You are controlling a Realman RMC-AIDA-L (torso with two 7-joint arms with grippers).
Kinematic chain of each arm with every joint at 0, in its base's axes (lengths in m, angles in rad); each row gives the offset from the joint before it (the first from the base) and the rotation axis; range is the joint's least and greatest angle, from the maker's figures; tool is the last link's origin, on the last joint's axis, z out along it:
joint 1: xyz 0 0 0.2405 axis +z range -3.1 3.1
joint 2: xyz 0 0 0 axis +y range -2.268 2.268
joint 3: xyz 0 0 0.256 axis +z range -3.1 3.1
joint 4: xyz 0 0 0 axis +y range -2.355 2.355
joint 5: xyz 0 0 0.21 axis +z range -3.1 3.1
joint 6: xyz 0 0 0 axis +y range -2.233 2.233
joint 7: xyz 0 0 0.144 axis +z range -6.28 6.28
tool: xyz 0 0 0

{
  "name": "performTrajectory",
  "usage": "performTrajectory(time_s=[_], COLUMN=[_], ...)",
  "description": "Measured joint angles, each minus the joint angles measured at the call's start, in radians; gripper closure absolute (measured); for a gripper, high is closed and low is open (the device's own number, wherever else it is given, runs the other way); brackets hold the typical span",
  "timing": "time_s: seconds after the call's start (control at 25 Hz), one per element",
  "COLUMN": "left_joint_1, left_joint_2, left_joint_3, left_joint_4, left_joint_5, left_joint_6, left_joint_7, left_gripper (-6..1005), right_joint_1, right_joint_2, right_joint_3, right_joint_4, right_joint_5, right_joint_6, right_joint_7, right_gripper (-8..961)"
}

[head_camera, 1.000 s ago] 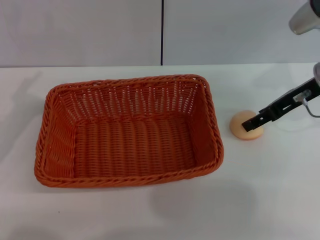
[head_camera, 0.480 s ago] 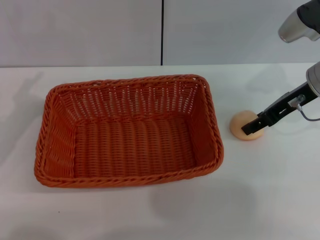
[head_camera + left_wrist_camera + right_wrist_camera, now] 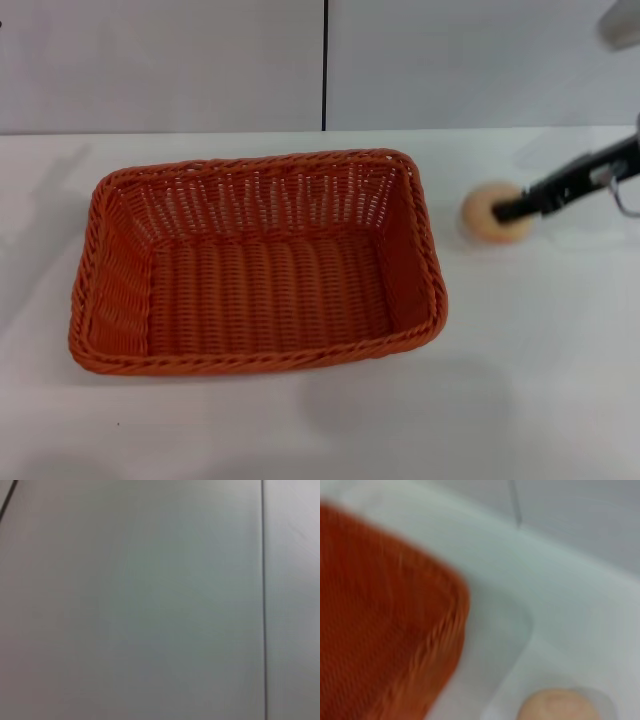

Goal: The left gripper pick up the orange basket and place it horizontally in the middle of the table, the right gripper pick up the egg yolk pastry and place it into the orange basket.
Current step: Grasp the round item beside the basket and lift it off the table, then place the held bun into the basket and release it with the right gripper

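Light grey wall panels with a dark vertical seam stand behind the white table. The left wrist view shows only such panels and seams.

The basket lies flat on the table with its long side running across the head view, roughly in the middle of the table. It is open side up, and nothing shows inside it.

The pastry is beyond the basket's right short side, level with the basket's far right corner and clear of the rim. It appears lifted off the table, but the head view does not settle that. In the right wrist view the pastry sits at the edge of the picture, with the basket's corner across a strip of white table from it.

The right gripper reaches in from the right of the basket, its black fingers lying across the pastry's right part. The fingers look closed on the pastry, holding it by its side. A grey cable loop hangs from the arm farther right of the basket.

The left gripper appears in none of the views, so I cannot tell the state of its fingers.
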Motion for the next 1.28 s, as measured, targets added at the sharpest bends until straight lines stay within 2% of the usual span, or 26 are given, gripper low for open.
performTrajectory(time_s=[0.04, 0.08, 0.24, 0.36, 0.44, 0.6, 0.64, 0.72, 0.8, 0.84, 0.92, 1.04, 1.16, 1.28], left_joint_1=[0.0, 0.0, 0.002, 0.002, 0.002, -0.001, -0.002, -0.003, -0.005, -0.009, -0.012, -0.017, -0.017, -0.015], left_joint_2=[0.001, 0.002, 0.002, 0.002, 0.003, 0.004, 0.004, 0.004, 0.004, 0.004, 0.004, 0.004, 0.004, 0.004], left_joint_3=[0.003, 0.004, -0.001, -0.003, -0.001, 0.003, 0.003, 0.004, 0.004, 0.004, 0.005, 0.005, 0.005, 0.005], left_joint_4=[0.002, 0.004, 0.007, 0.007, 0.008, 0.008, 0.008, 0.008, 0.008, 0.006, 0.005, 0.001, 0.001, 0.001], left_joint_5=[0.001, 0.0, 0.0, 0.0, 0.0, 0.0, -0.001, -0.001, -0.001, 0.0, 0.001, 0.003, 0.004, 0.004], left_joint_6=[0.005, 0.013, 0.034, 0.037, 0.037, 0.034, 0.034, 0.033, 0.031, 0.03, 0.028, 0.019, 0.018, 0.017], left_joint_7=[-0.001, -0.001, 0.001, -0.001, -0.006, -0.01, -0.01, -0.01, -0.01, -0.01, -0.011, -0.011, -0.011, -0.011], left_gripper=[215, 215, 217, 324, 395, 401, 402, 401, 400, 400, 399, 398, 397, 397], right_joint_1=[-0.046, -0.046, -0.154, -0.241, -0.293, -0.358, -0.345, -0.332, -0.287, -0.234, -0.213, -0.143, -0.124, -0.119], right_joint_2=[-0.003, -0.003, 0.005, 0.028, 0.043, 0.059, 0.058, 0.057, 0.052, 0.048, 0.047, 0.047, 0.052, 0.054], right_joint_3=[0.021, 0.021, 0.061, 0.103, 0.12, 0.107, 0.101, 0.1, 0.1, 0.084, 0.072, -0.019, -0.049, -0.059], right_joint_4=[-0.071, -0.071, -0.23, -0.322, -0.343, -0.296, -0.233, -0.202, -0.117, -0.039, -0.011, 0.032, 0.04, 0.048], right_joint_5=[0.067, 0.067, 0.223, 0.435, 0.619, 0.949, 1.029, 1.047, 1.06, 1.044, 1.03, 0.946, 0.91, 0.891], right_joint_6=[-0.001, -0.001, 0.006, 0.01, 0.001, -0.057, -0.106, -0.129, -0.175, -0.216, -0.228, -0.231, -0.222, -0.21], right_joint_7=[0.0, 0.0, -0.028, -0.128, -0.248, -0.495, -0.551, -0.565, -0.591, -0.622, -0.636, -0.64, -0.624, -0.619], right_gripper=[644, 654, 692, 720, 739, 771, 778, 793, 809, 818, 834, 840, 846, 785])
